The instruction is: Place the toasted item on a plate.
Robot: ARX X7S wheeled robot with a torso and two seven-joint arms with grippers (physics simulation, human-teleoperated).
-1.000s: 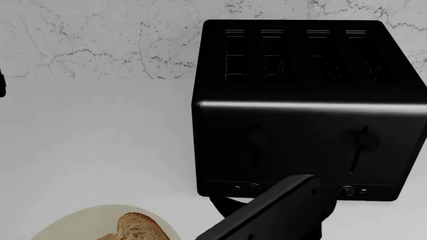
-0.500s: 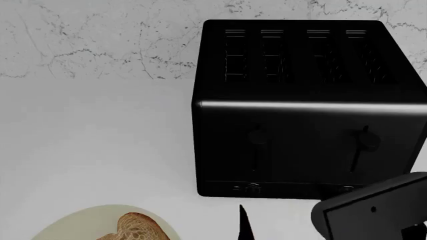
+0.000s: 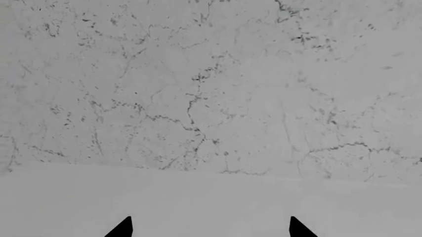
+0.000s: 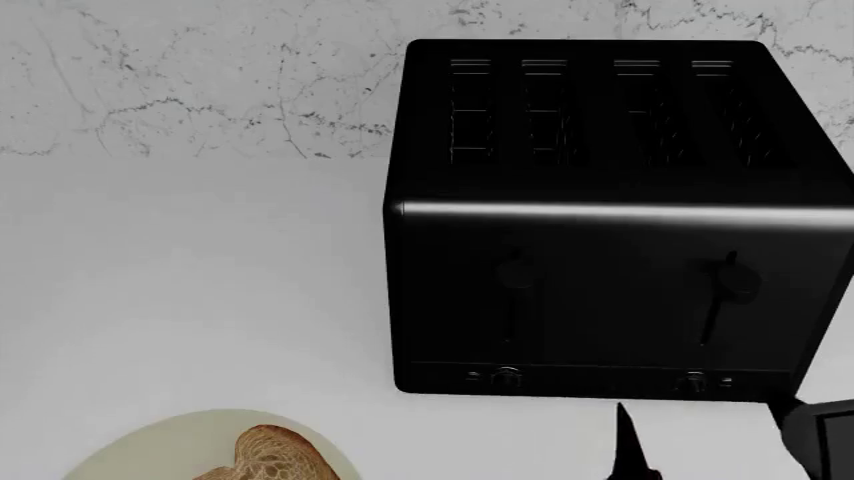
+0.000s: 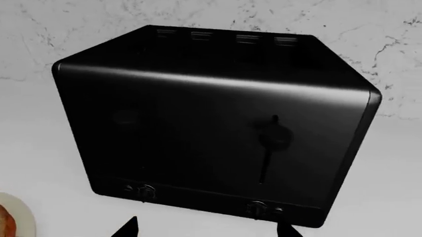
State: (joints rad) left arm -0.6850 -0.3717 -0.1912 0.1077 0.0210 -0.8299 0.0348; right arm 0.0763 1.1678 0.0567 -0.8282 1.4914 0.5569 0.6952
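The toasted item [image 4: 278, 455], a tan slice with an orange-brown crust, lies on the cream plate [image 4: 147, 450] at the bottom left of the head view, both cut off by the frame edge. A sliver of the plate [image 5: 20, 217] and the toast [image 5: 4, 222] also shows in the right wrist view. My right gripper [image 5: 207, 229] is open and empty, facing the black toaster's front. One of its fingers [image 4: 627, 445] shows at the bottom right of the head view, well right of the plate. My left gripper [image 3: 209, 228] is open and empty, facing the marble wall.
A black four-slot toaster [image 4: 614, 220] stands on the white counter against the marble backsplash [image 4: 200, 80]; its two levers are up and its slots look empty. It fills the right wrist view [image 5: 211, 123]. White counter [image 4: 187, 290] lies left of the toaster.
My right arm has swung right and down, from in front of the toaster's lower middle to the bottom right corner. The toast and plate have not moved.
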